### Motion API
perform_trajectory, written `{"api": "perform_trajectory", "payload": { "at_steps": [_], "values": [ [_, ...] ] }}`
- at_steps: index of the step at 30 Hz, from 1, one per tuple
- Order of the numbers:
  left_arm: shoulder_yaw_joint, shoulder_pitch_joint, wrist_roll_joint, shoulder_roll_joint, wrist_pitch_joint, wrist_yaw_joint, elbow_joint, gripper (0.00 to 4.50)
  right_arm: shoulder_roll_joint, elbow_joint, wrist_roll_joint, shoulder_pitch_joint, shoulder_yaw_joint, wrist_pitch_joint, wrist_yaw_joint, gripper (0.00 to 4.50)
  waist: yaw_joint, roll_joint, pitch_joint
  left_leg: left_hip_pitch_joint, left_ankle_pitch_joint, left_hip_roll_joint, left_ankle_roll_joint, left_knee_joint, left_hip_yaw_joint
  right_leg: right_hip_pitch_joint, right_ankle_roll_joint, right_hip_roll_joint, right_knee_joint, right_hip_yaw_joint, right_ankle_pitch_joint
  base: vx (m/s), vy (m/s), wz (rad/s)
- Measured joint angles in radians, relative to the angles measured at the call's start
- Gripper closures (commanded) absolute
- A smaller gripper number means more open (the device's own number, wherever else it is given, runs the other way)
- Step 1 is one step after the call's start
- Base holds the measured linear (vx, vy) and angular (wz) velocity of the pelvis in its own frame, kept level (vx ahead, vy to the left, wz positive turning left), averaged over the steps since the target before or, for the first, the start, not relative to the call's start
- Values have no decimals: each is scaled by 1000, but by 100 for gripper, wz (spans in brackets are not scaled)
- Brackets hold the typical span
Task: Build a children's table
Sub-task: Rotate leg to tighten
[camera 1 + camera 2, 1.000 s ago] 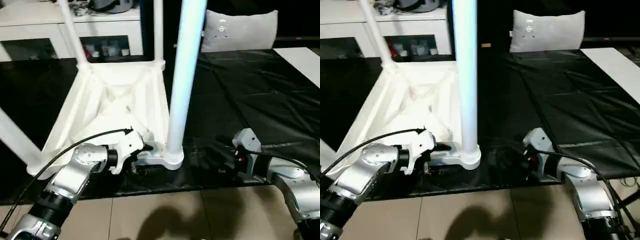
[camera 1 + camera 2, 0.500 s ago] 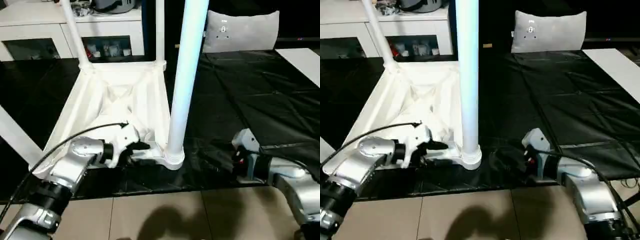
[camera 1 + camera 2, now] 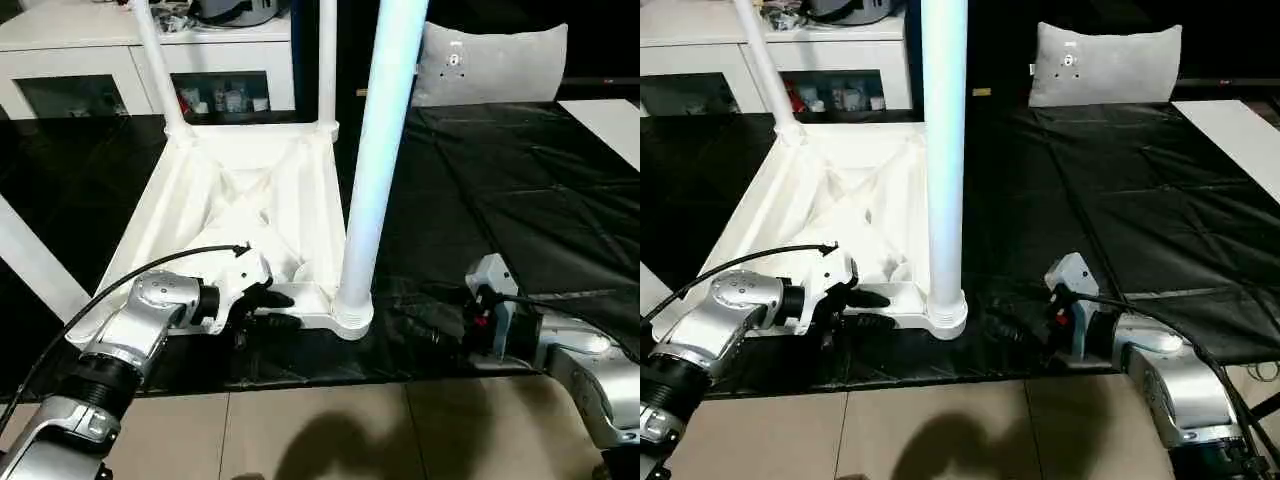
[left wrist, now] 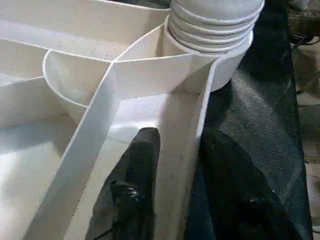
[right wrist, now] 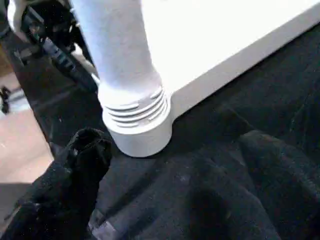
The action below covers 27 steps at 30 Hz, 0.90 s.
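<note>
While left gripper (image 4: 172,150) pinches the top's (image 3: 200,190) rim | right gripper (image 5: 165,165) seemingly open, empty | keep leg (image 3: 375,170) vertical.

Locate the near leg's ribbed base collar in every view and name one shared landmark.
Left eye view: ribbed collar, low centre.
Right eye view: low centre-left.
Left wrist view: top, right of centre.
Right wrist view: left of centre.
Shared landmark: the tabletop's near rim meeting the collar.

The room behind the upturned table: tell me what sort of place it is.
Probably a living room at home: a white low cabinet with glass doors stands behind, a grey cushion leans nearby, and the floor is tiled beneath a black sheet.
</note>
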Motion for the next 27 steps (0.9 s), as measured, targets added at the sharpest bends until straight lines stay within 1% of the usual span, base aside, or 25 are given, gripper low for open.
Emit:
{"api": "perform_trajectory", "payload": {
  "at_steps": [1,3,6,9,10,11,14,16,20,22,25,27],
  "values": [
    [-1,-4,3,0,-3,-4,5,338,0,0,-3,0,1,-5,4,0,0,0,0,0,0,0,0,0,0,0,0,0,0,0,0,0,0,0],
    [-6,-9,5,0,-10,-15,14,344,-3,0,-2,0,1,-3,9,0,-1,0,0,0,0,0,0,0,0,0,0,0,0,0,0,0,0,0],
    [-8,-16,6,1,-14,-23,24,381,-5,0,4,0,1,-1,12,0,-1,0,0,0,0,0,0,0,0,0,0,0,0,0,0,0,0,0],
    [-21,-22,26,9,-38,-40,24,401,-5,-1,8,0,2,0,19,0,-2,0,0,0,0,0,0,0,0,0,0,0,0,0,0,0,0,0],
    [-26,-24,30,13,-45,-43,24,401,-5,-1,8,1,3,-1,21,0,-3,0,0,1,0,0,0,0,0,1,0,0,0,0,0,0,0,0],
    [-30,-26,38,16,-58,-49,25,422,-5,-1,8,3,3,-1,23,0,-4,1,0,1,0,0,0,0,0,1,0,0,0,0,0,0,0,0],
    [-35,-35,44,16,-71,-67,28,432,-5,-1,11,3,3,-3,27,0,-3,1,0,0,0,0,0,0,0,0,0,0,0,0,0,0,0,0],
    [-38,-36,44,16,-72,-72,27,447,-5,-1,23,3,2,0,31,0,-5,1,0,0,0,0,0,0,0,0,0,0,0,0,0,0,0,0],
    [-59,-34,55,11,-86,-91,2,447,-4,1,57,-12,-1,24,57,0,-5,1,0,0,0,0,0,0,0,0,0,0,0,0,0,0,0,0],
    [-67,-25,64,10,-84,-94,-26,447,-5,10,58,-34,6,24,82,0,-4,1,-1,0,0,0,0,0,0,0,0,0,0,0,0,0,0,0],
    [-81,-11,67,4,-82,-101,-59,447,-10,28,43,-72,34,1,114,0,0,1,-1,0,0,0,0,0,0,1,0,0,0,0,0,0,0,0],
    [-98,-8,69,-9,-81,-107,-76,450,-10,54,40,-105,61,-14,150,28,8,2,-1,0,0,0,0,1,0,1,0,-1,0,0,0,0,0,0]
  ]
}}
